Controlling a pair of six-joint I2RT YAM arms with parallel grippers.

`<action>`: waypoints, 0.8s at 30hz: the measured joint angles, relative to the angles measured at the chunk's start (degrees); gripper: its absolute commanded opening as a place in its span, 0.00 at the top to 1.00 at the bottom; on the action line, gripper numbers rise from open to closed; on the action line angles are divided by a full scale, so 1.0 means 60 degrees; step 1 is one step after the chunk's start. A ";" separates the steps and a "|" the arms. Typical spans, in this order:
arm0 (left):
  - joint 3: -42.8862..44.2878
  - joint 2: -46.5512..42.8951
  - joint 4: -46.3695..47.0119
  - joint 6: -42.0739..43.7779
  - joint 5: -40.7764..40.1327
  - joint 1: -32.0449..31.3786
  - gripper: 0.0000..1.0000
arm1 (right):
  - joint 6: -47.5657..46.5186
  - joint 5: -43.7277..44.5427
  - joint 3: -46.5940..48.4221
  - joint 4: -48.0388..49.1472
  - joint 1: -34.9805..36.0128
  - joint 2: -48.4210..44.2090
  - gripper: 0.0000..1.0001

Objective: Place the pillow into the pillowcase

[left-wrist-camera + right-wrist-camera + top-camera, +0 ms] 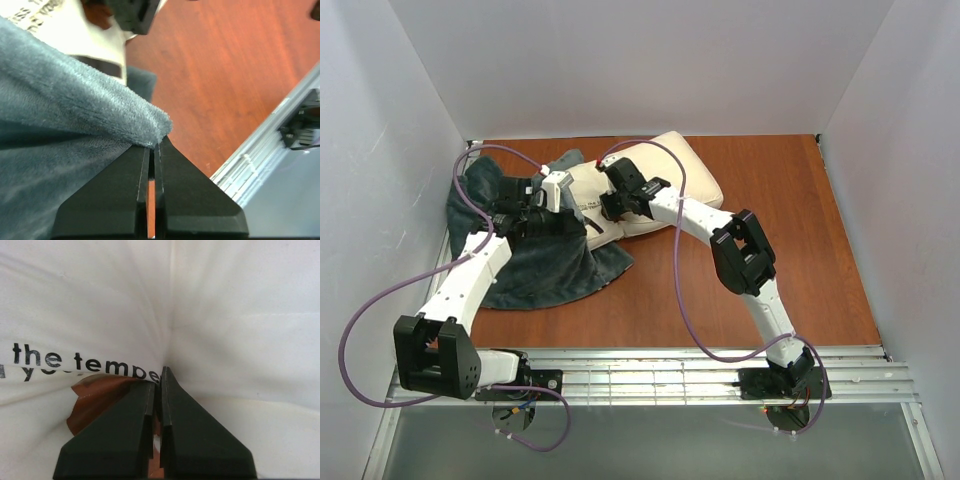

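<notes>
The cream-white pillow [672, 178] lies at the back middle of the table, its near-left end by the pillowcase's opening. The dark grey-teal pillowcase [545, 270] is spread at the left. My left gripper [582, 228] is shut on the pillowcase's plush edge [125, 117] and holds it lifted. My right gripper [611, 207] is shut on a pinch of the pillow's cloth [220, 340] next to its dark printed text [85, 362] and a brown patch [97, 395]. The pillow also shows in the left wrist view [75, 30].
The brown wooden tabletop [760, 200] stretches right of the pillow. White walls [640, 60] close in the back and both sides. A metal rail [670, 375] with both arm bases runs along the near edge; it also shows in the left wrist view [260, 155].
</notes>
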 measured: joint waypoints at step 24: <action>0.2532 0.1916 0.0219 0.0015 -0.1468 0.2299 0.27 | -0.0441 -0.3643 -0.5909 0.3628 0.0721 -0.3122 0.99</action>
